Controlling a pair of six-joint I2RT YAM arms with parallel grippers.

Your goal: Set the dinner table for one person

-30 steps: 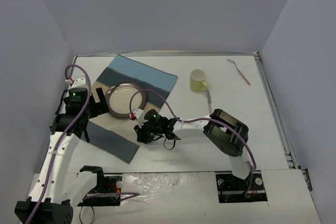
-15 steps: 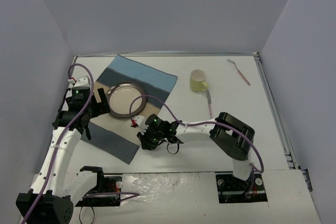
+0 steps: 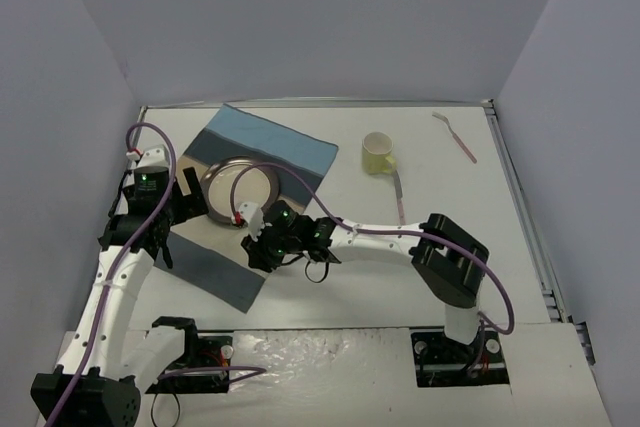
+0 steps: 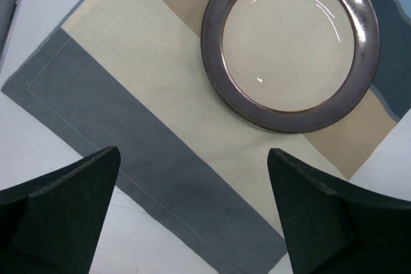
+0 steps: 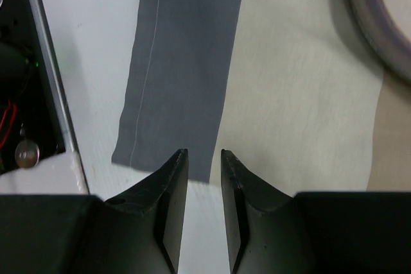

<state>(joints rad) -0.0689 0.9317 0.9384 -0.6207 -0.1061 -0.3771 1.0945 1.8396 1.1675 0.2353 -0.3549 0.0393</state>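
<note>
top view: noted counter [image 3: 450, 182] under everything, white, far larger than anything on it. found striped placemat [image 3: 262, 143] toward the far-left, long axis slanting from near-left to far-right, not square to the near edge; found plate [image 3: 243, 187] on its middle. logged yellow mug [image 3: 378, 154] just right of the placemat, a utensil [image 3: 399, 197] near the mug, a pink utensil [image 3: 455, 137] farther right, all off the cloth. placed left hand [image 3: 160, 245] at the placemat's near-left end, right hand [image 3: 255, 250] over its right long edge. left wrist view: read left hand [image 4: 194, 155] as wide apart, holding nothing, raised above the grey end band [image 4: 128, 139], plate [image 4: 290, 43] ahead and to the right, bare counter [image 4: 51, 4] off the corner. right wrist view: read right hand [image 5: 203, 153] as nearly together, thin slit only, nothing visible in it, tips over the long edge of the grey end band beside the placemat's corner, counter [image 5: 90, 43] to the left. judged: squaring the placemat likely next, hinging on that edge lying directly beneath the right hand; for mug and both utensils, right arm nearer.
</note>
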